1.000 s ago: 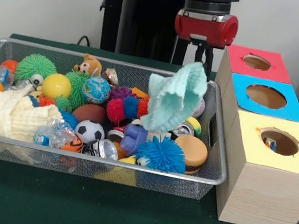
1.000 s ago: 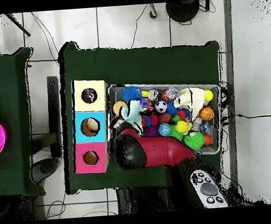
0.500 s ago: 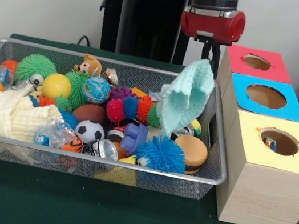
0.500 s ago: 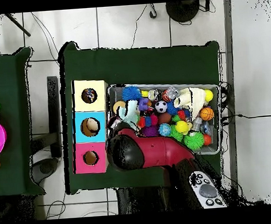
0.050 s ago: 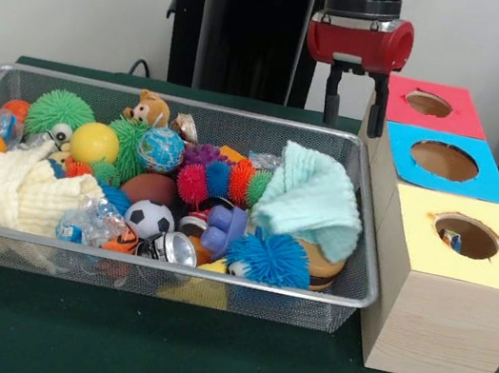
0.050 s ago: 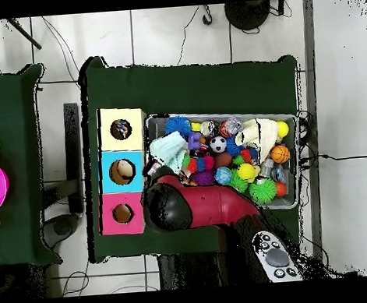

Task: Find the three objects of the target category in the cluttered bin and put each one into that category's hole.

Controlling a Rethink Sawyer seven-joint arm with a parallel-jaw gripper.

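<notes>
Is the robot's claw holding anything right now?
No. The gripper is open and empty, hanging above the far end of the bin. The mint green cloth lies loose on the toys below it.

Front cam sat low and close, facing the bin (image 5: 347, 291); overhead looked straight down from far; both shared bin and boxes (image 6: 124, 171).

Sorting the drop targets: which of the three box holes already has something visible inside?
The hole in the yellow-topped box, nearest the camera in the front view; a small object shows at its edge. The blue hole shows a pale object too; the red hole shows none.
</notes>
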